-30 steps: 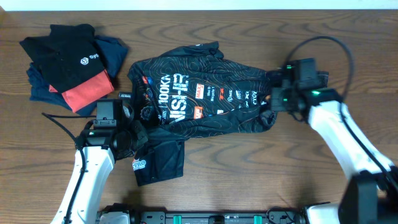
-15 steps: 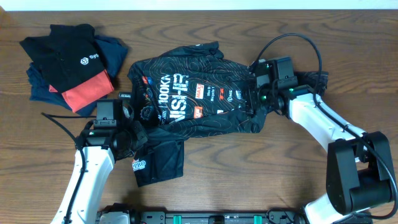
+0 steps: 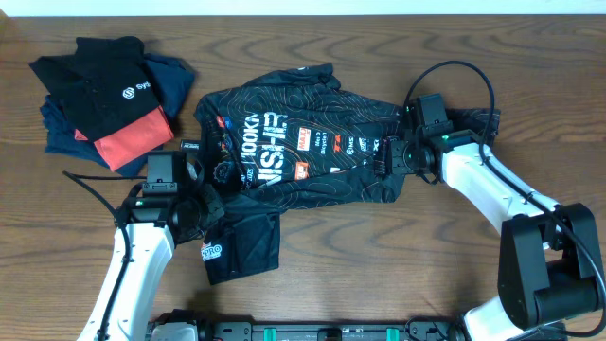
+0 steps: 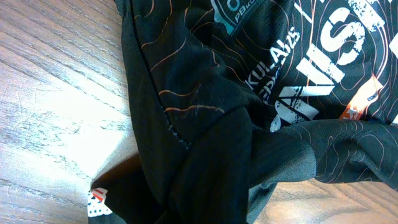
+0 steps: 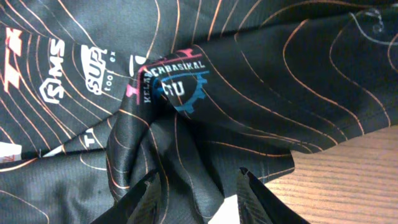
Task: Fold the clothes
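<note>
Jersey [image 3: 312, 142] sleeves were judged mid-fold: right gripper [image 5: 199, 177] jaws were held parted astride bunched cloth, left gripper [image 3: 210, 208] jaws could not be read; a clean withdrawal was called for next.

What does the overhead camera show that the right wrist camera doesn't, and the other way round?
Only overhead: the whole jersey laid out, a pile of other clothes at upper left, the left arm and the right arm. Only right wrist: close up, a blue gear logo on bunched fabric, and the right claw with its fingers apart and fabric between them. Both: the jersey and the wooden table.
</note>
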Available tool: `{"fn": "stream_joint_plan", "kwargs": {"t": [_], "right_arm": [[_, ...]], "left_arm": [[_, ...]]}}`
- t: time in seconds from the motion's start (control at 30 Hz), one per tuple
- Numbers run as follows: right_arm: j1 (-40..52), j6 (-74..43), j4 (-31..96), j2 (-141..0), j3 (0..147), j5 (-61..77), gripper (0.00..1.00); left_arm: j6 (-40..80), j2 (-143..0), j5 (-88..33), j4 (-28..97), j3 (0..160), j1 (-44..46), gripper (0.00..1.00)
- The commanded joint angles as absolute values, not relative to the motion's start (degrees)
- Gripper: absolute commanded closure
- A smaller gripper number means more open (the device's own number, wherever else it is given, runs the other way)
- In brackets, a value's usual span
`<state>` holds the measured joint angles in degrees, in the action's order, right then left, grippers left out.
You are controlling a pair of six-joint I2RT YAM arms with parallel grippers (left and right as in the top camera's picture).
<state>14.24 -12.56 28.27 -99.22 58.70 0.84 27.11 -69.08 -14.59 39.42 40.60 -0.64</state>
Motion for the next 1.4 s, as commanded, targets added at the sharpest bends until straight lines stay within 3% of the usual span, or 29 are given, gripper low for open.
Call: {"fn": "stream_joint_plan", "kwargs": {"t": [0.0, 0.13, 0.27, 0.37, 0.4, 0.5, 0.73, 0.97, 1.2, 1.37], "right_arm": [[14.7, -14.3, 27.8, -99.4, 57.6, 0.5, 0.64], [14.7, -14.3, 27.1, -100.8, 57.5, 5.0, 0.63], [14.7, -14.1, 25.8, -101.3, 57.5, 6.0, 0.72], [14.7, -14.1, 25.5, -101.3, 57.5, 6.0, 0.73], [14.6, -14.1, 25.5, -101.3, 57.5, 6.0, 0.76], [14.6, -14.1, 25.6, -101.4, 57.5, 6.0, 0.99], [14.5, -18.9, 29.2, -100.4, 57.8, 0.9, 0.99], [11.1, -45.8, 58.7, -89.5, 58.3, -18.1, 0.99], [10.1, -44.9, 72.2, -84.7, 58.3, -19.2, 0.99], [10.1, -42.9, 73.4, -84.8, 58.3, -13.0, 0.87]], "left_arm": [[26.6, -69.2, -13.6, 39.6, 41.6, -0.8, 0.94], [26.6, -69.2, -13.6, 39.6, 41.6, -0.8, 0.94], [26.6, -69.2, -13.6, 39.6, 41.6, -0.8, 0.94], [26.6, -69.2, -13.6, 39.6, 41.6, -0.8, 0.94], [26.6, -69.2, -13.6, 39.6, 41.6, -0.8, 0.94], [26.6, -69.2, -13.6, 39.6, 41.6, -0.8, 0.94], [26.6, -69.2, -13.6, 39.6, 41.6, -0.8, 0.94], [26.6, -69.2, -13.6, 39.6, 41.6, -0.8, 0.94], [26.5, -69.2, -13.6, 39.6, 41.6, -0.8, 0.94], [26.5, -69.2, -13.6, 39.7, 41.6, -0.8, 0.94]]}}
